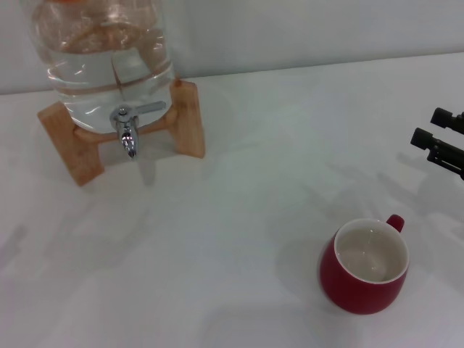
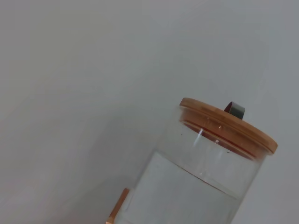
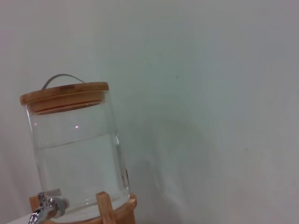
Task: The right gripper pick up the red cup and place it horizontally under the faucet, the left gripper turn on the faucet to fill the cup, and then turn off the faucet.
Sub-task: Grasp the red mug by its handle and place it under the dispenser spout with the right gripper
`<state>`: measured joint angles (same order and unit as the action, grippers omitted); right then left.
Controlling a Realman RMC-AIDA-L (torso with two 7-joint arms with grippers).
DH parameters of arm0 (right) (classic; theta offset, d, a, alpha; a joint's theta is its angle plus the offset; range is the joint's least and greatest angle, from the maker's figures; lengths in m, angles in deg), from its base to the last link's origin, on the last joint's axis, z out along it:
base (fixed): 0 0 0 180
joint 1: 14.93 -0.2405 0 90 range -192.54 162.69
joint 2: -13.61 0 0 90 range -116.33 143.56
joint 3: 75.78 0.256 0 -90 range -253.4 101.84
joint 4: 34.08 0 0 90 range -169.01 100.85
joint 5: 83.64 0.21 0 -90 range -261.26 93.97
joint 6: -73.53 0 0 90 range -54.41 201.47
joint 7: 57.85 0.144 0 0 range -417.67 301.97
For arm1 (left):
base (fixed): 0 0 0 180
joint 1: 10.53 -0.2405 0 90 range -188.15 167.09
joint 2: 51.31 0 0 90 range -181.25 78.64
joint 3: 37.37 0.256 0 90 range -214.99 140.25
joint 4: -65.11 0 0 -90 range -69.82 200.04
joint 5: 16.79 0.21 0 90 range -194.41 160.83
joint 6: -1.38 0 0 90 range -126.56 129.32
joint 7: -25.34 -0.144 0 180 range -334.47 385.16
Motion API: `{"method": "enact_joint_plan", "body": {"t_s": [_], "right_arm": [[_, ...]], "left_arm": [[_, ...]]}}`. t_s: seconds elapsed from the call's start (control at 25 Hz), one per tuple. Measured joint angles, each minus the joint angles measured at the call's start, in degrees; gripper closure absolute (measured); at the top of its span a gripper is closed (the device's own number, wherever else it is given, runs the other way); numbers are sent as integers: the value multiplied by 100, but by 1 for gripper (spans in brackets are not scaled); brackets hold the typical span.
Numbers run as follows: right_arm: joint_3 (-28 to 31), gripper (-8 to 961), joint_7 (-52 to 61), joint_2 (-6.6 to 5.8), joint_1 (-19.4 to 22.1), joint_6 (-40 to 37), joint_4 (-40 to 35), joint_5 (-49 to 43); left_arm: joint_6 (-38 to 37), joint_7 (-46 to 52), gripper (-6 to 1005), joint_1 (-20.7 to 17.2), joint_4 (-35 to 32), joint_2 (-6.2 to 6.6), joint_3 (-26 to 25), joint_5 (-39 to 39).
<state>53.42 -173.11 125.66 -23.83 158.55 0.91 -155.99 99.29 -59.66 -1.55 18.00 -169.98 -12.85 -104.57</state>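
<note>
The red cup point(image 1: 355, 284) stands upright on the white table at the front right. Its off-white inside looks empty and its small handle points to the far right. The chrome faucet point(image 1: 128, 135) sticks out of the glass jar at the far left, spout down and lever lying to the right. The faucet point(image 3: 45, 207) also shows in the right wrist view. At the right edge of the head view, my right gripper point(image 1: 429, 126) hovers beyond the cup and apart from it, its two black fingers spread open and holding nothing. My left gripper is out of view.
A clear glass jar point(image 1: 109, 58) partly filled with water rests on a wooden stand point(image 1: 190, 119) at the back left. Its wooden lid point(image 2: 229, 123) with a metal handle shows in both wrist views. A pale wall rises behind the table.
</note>
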Motion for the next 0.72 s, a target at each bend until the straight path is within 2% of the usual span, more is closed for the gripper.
{"method": "enact_joint_plan", "body": {"t_s": [0.4,0.72], "right_arm": [[-11,341,-304,-49,49,-4,0,-122],[-19,346,-830,-127,457,22,3,-217]], "left_arm": [[-14,10,107,24,0,-3,0,-4],[-22,4,107,78,-1,8,-1,6]]}}
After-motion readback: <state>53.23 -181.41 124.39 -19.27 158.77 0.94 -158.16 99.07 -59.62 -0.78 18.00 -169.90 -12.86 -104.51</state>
